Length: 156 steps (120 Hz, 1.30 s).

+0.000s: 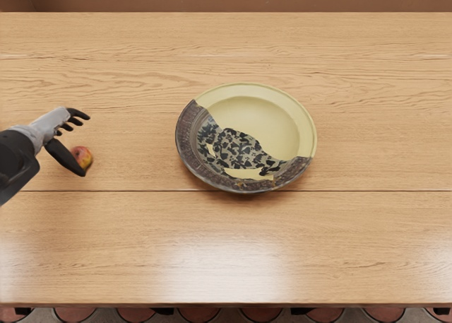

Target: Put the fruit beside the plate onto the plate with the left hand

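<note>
Left edge: the left arm enters here, with the left hand (pixel 58 131) low over the desk (pixel 226 245). The hand is released. Its fingers (pixel 76 115) are spread and grip nothing, and the thumb (pixel 65 157) reaches out under them toward the fruit.

Just right of the hand: the fruit (pixel 84 155) lies on the desk, small, round, red and yellow. It sits directly against the thumb tip in this view. Whether the two actually touch cannot be confirmed at this size.

Centre and right: the plate (pixel 186 132) is a wide, shallow ceramic dish, yellow with a dark patterned band. It is well apart from the fruit, and nothing lies in it. The right hand is not visible.

Handling notes:
- The fruit is judged light, firm and smooth-skinned.
- Being round, it is likely to roll away if pushed from one side only.
- Take hold across its widest part, thumb on one side and fingers on the opposite side.
- Close evenly, with moderate force.
- Lift clear of the plate rim before moving right.
- Release low over the plate centre, so that the fruit settles in the well.
</note>
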Tool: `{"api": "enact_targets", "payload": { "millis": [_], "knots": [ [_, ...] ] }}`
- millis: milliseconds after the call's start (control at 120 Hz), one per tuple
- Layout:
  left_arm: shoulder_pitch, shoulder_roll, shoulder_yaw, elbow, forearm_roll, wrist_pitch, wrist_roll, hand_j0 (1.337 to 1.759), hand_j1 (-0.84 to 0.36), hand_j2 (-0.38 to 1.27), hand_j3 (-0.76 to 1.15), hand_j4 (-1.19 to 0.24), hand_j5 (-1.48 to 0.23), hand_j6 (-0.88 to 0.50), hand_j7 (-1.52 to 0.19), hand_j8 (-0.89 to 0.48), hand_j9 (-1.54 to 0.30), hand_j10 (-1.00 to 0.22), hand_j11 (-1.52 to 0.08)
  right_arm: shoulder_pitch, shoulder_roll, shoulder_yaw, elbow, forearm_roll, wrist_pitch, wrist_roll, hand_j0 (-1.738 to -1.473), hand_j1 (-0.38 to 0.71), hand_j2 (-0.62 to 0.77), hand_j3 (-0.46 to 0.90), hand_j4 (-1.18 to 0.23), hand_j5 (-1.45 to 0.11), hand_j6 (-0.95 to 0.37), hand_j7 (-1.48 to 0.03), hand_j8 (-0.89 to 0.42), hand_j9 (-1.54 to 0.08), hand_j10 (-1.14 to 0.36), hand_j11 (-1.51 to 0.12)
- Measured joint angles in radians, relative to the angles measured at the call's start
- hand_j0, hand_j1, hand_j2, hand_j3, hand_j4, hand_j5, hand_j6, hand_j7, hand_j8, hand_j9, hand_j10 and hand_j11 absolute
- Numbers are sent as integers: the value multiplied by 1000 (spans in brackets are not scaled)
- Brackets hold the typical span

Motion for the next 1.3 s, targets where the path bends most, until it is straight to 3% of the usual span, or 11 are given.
{"api": "enact_targets", "payload": {
  "millis": [233,383,467,533,725,925,1300],
  "knots": [
    [-1,-5,38,10,-3,15,0,1658,61,53,0,-247,-317,-249,-316,-249,-316,-247,-316,0,0,0,0,0,0,0,-1658,-323,-4,0,-23,-29,-23,-29,-23,-29,-23,-29],
    [-15,-76,64,70,-14,16,0,1658,60,53,0,-248,-318,-249,-317,-249,-317,-248,-317,0,0,0,-1,0,0,0,-1658,-323,-4,0,-23,-29,-23,-29,-23,-29,-22,-29],
    [-125,-93,138,100,-46,16,0,1658,59,52,0,-247,-318,-248,-318,-248,-317,-247,-317,0,0,0,-1,0,0,0,-1658,-323,-4,0,-23,-29,-23,-29,-23,-29,-23,-29],
    [-139,-121,203,114,-77,17,0,1658,58,52,0,-247,-318,-248,-318,-248,-318,-247,-317,0,0,0,-1,0,0,0,-1658,-323,-4,0,-23,-29,-23,-29,-23,-29,-23,-29],
    [-269,-257,410,140,-186,72,0,1658,57,51,0,-247,-318,-248,-318,-248,-318,-247,-318,1,0,-1,-1,1,0,0,-1658,-323,-4,0,-23,-29,-23,-29,-23,-29,-23,-29],
    [-270,-272,501,172,-255,123,0,1658,57,51,0,-247,-318,-247,-318,-247,-318,-247,-318,1,0,0,-1,1,1,0,-1658,-323,-4,0,-23,-29,-23,-29,-23,-29,-23,-29],
    [-291,-319,515,195,-285,134,0,1658,57,51,0,-246,-318,-247,-318,-247,-318,-246,-318,2,0,0,-1,1,0,0,-1658,-323,-4,0,-23,-29,-23,-29,-23,-29,-23,-29]
  ]
}}
